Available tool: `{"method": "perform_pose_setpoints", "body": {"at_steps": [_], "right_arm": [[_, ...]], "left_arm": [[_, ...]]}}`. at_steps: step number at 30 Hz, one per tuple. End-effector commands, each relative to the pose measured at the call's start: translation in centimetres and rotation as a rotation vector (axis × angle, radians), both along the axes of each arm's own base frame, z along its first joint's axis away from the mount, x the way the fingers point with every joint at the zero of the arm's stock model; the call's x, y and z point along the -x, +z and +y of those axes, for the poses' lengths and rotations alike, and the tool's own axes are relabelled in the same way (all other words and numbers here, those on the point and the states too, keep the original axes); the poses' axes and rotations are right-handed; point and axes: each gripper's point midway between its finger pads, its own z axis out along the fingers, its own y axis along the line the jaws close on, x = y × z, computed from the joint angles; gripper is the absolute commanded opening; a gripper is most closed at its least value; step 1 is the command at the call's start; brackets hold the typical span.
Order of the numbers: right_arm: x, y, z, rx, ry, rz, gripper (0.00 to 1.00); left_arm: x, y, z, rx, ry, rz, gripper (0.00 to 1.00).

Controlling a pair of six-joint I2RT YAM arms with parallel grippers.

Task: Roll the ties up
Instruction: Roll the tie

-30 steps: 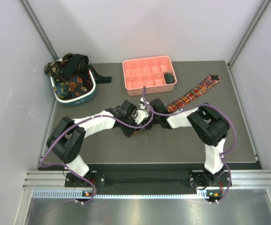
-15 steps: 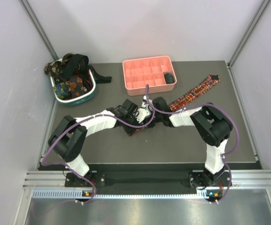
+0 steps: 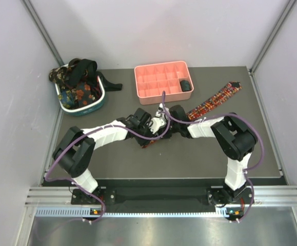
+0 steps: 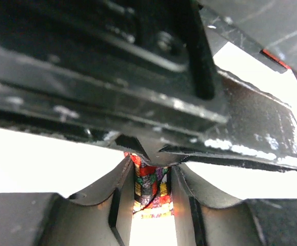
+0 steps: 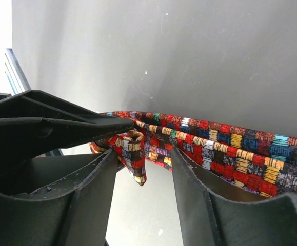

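Note:
A red-yellow-dark plaid tie (image 3: 215, 99) lies slanted across the mat, its near end lifted where both grippers meet. My left gripper (image 3: 152, 126) is shut on that end, and plaid fabric (image 4: 149, 187) fills the gap between its fingers (image 4: 120, 197). My right gripper (image 3: 166, 124) faces it with open jaws. In the right wrist view the tie's folded tip (image 5: 137, 156) hangs between them, against one finger (image 5: 94, 179), while the strip (image 5: 230, 146) runs off to the right. More ties (image 3: 79, 82), floral and black, are heaped in the basket.
The teal-and-white oval basket (image 3: 101, 101) stands at the back left. A pink compartment tray (image 3: 161, 66) sits at the back centre with a dark rolled thing (image 3: 185, 85) in one cell. Grey walls close in both sides.
The right gripper's jaws have spread wider around the tie's folded tip. Both wrists have shifted a little toward the back right. The left grip on the tie has held.

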Motion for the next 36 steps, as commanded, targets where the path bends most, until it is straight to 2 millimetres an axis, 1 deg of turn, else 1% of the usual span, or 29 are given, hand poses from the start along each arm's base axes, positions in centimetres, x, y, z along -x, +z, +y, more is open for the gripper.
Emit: {"method": "perform_pose_setpoints", "body": {"at_steps": [1, 3, 7, 8, 10, 11, 13, 14, 15, 19, 24, 26, 27, 31, 32, 33, 35, 36], "right_arm": [[-1.1, 5.6, 0.5, -0.125, 0.03, -0.114, 0.51], [-1.2, 5.7, 0.5, -0.127, 0.032, -0.115, 0.52], [-1.2, 5.9, 0.5, -0.135, 0.033, -0.114, 0.49], [-1.3, 5.9, 0.4, -0.137, 0.033, -0.115, 0.39], [-1.3, 6.0, 0.4, -0.139, 0.03, -0.113, 0.32], [-1.3, 5.9, 0.5, -0.141, 0.032, -0.114, 0.24], [-1.1, 5.8, 0.7, -0.15, 0.034, -0.101, 0.2], [-1.0, 5.8, 0.8, -0.155, 0.038, -0.1, 0.16], [-1.0, 5.6, 0.9, -0.157, 0.041, -0.096, 0.15], [-0.4, 4.9, 1.6, -0.165, 0.048, -0.073, 0.14], [0.1, 4.2, 2.3, -0.162, 0.062, -0.06, 0.13], [0.3, 4.1, 2.6, -0.163, 0.069, -0.06, 0.13], [0.4, 3.9, 2.6, -0.16, 0.068, -0.055, 0.13], [0.8, 3.5, 2.8, -0.153, 0.075, -0.049, 0.13], [0.9, 3.3, 2.8, -0.149, 0.076, -0.044, 0.13], [0.9, 3.1, 2.8, -0.146, 0.075, -0.04, 0.13], [1.1, 2.7, 2.9, -0.139, 0.08, -0.037, 0.13], [1.2, 2.4, 2.9, -0.133, 0.078, -0.031, 0.13]], "left_arm": [[2.2, -3.1, 3.7, -0.156, 0.048, 0.104, 0.38], [2.2, -3.0, 3.8, -0.156, 0.049, 0.101, 0.37], [2.2, -3.1, 3.8, -0.159, 0.05, 0.103, 0.37], [2.3, -3.1, 3.8, -0.162, 0.05, 0.107, 0.37], [2.2, -3.1, 3.9, -0.161, 0.052, 0.104, 0.37], [2.2, -3.0, 3.8, -0.158, 0.05, 0.102, 0.37], [2.1, -2.7, 3.6, -0.147, 0.052, 0.098, 0.38], [2.0, -2.5, 3.5, -0.141, 0.054, 0.092, 0.39], [1.9, -2.4, 3.4, -0.133, 0.052, 0.09, 0.44], [1.8, -1.7, 2.7, -0.089, 0.044, 0.071, 0.54], [1.3, -1.1, 2.3, -0.066, 0.043, 0.04, 0.61], [1.1, -0.9, 2.3, -0.063, 0.046, 0.028, 0.67], [0.9, -0.8, 2.2, -0.059, 0.046, 0.02, 0.68], [0.3, -0.1, 2.1, -0.044, 0.056, -0.02, 0.69], [0.2, 0.2, 2.0, -0.034, 0.058, -0.033, 0.72], [0.2, 0.3, 2.1, -0.03, 0.06, -0.041, 0.83], [-0.1, 1.2, 1.8, 0.002, 0.06, -0.073, 0.83], [0.1, 1.2, 1.7, 0.01, 0.054, -0.072, 0.83]]}}
